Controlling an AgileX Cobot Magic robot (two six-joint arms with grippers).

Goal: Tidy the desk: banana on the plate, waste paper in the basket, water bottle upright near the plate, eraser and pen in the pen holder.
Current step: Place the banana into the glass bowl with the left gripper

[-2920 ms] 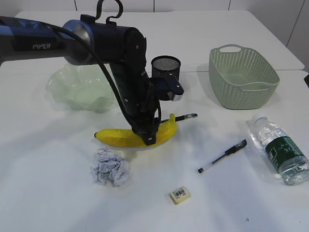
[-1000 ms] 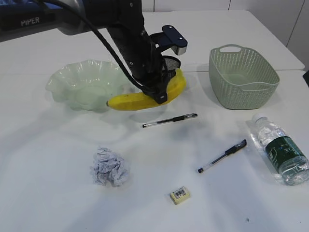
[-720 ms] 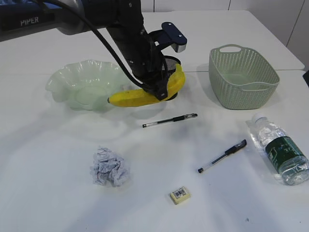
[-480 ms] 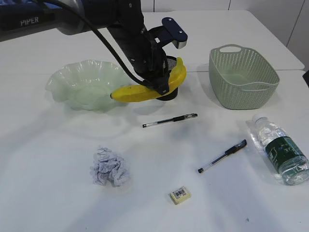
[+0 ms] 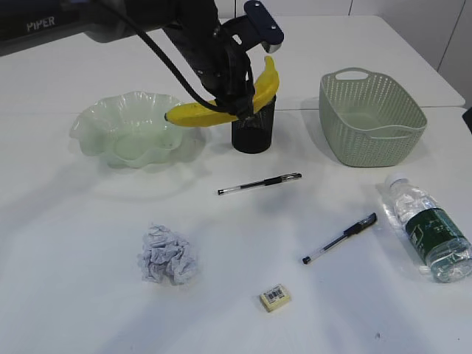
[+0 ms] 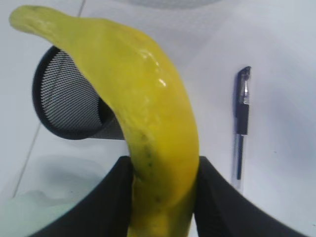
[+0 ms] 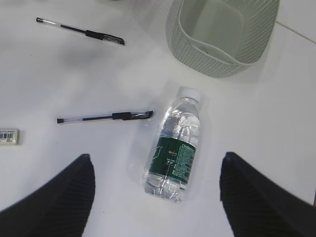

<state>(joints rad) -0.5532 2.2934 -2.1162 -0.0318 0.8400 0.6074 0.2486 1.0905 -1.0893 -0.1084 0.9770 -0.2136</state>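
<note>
While left tool [image 5: 240,103] pinches banana [image 5: 221,107] near plate [image 5: 96,125] | right tool [image 7: 155,192] spread, idle | paper [image 5: 168,255], bottle [image 5: 431,228], eraser [image 5: 274,297], pens [image 5: 259,184] pending

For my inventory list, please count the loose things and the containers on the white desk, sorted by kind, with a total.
Pens: 2 (one, another)
Banana: 1, held in the left claw
Waste paper: 1
Eraser: 1
Water bottle: 1, lying down
Plate: 1
Basket: 1
Pen holder: 1
Total: 9
</note>
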